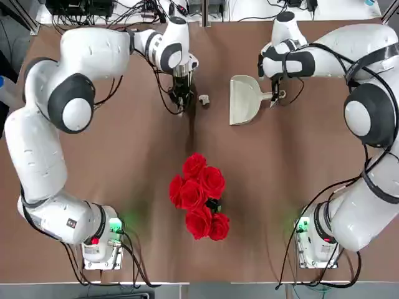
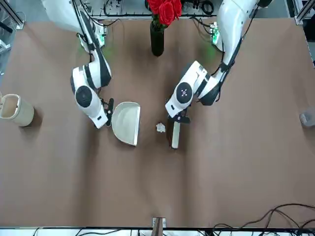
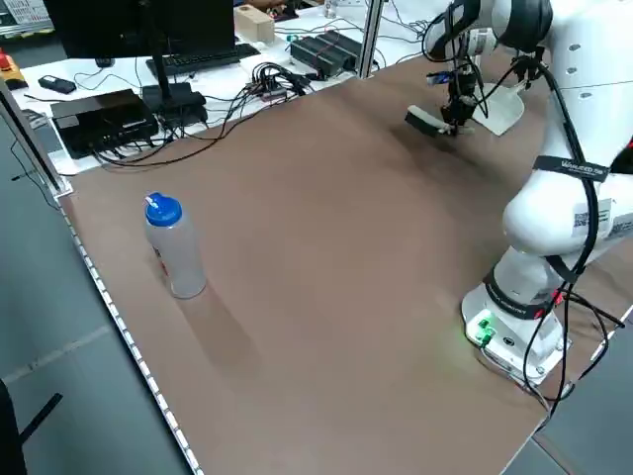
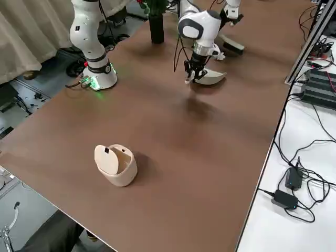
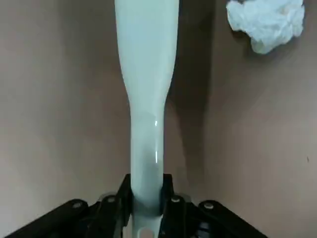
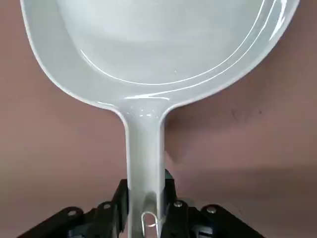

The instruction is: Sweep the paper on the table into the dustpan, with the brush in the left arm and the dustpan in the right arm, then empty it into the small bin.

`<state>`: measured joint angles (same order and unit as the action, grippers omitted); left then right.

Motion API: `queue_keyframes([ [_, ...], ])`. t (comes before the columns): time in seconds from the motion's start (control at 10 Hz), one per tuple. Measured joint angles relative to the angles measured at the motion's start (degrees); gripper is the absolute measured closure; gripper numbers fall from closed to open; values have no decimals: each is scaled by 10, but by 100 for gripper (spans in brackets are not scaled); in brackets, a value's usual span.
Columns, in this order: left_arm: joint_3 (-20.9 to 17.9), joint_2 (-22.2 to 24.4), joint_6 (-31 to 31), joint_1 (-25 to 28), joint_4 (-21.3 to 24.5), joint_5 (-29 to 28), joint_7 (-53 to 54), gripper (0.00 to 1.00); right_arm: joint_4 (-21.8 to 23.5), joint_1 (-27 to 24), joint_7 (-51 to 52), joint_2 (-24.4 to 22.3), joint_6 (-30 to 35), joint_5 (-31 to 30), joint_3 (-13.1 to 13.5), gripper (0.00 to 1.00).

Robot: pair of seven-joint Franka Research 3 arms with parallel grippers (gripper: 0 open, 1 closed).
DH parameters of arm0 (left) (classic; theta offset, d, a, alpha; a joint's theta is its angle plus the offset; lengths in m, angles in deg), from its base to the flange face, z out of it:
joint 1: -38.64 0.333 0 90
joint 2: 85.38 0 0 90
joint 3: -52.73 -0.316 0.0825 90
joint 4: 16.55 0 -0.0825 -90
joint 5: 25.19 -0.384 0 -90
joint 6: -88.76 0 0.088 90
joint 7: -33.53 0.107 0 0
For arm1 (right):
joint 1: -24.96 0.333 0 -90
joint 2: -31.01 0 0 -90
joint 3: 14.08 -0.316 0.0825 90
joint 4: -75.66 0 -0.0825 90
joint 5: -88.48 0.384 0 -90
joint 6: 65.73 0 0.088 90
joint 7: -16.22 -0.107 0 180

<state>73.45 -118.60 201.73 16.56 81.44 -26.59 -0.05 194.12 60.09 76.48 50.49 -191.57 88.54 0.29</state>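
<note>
Reaching across the brown table (image 1: 124,156) in the top view, the left arm (image 1: 56,124) runs from its base at about seven o'clock up and over to eleven o'clock. Its end effector (image 1: 181,93) points down, its fingers clamped together on the handle of the brush (image 2: 175,134). The left wrist view shows that cream handle gripped tight between the dark pads (image 5: 121,198), the brush head stretching away over the table.

Just beside the brush, toward one o'clock of the table's middle, lies the paper (image 1: 203,98), a small crumpled white wad resting on the bare table. It sits between the brush and the dustpan (image 1: 245,99), touching neither, so far as the pictures show.

The dustpan is held just above the table at about one o'clock, its wide mouth turned toward the paper and its short handle pointing to the right. The right end effector (image 1: 276,97) is clamped on that handle, seen close in the right wrist view, with the scoop empty. The right arm (image 1: 368,118) curves back from there to its base at about five o'clock.

A dark vase of red roses (image 1: 199,196) stands near the table's centre. In the front view the small bin (image 2: 15,109) sits well apart at nine o'clock, near the table's edge.
</note>
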Motion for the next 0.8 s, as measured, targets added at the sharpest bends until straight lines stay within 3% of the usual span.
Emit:
queue_keyframes([
  [0.8,-1,-33,-4,-96,-25,0,-103,73,-39,47,-81,38,3,1,0,67],
])
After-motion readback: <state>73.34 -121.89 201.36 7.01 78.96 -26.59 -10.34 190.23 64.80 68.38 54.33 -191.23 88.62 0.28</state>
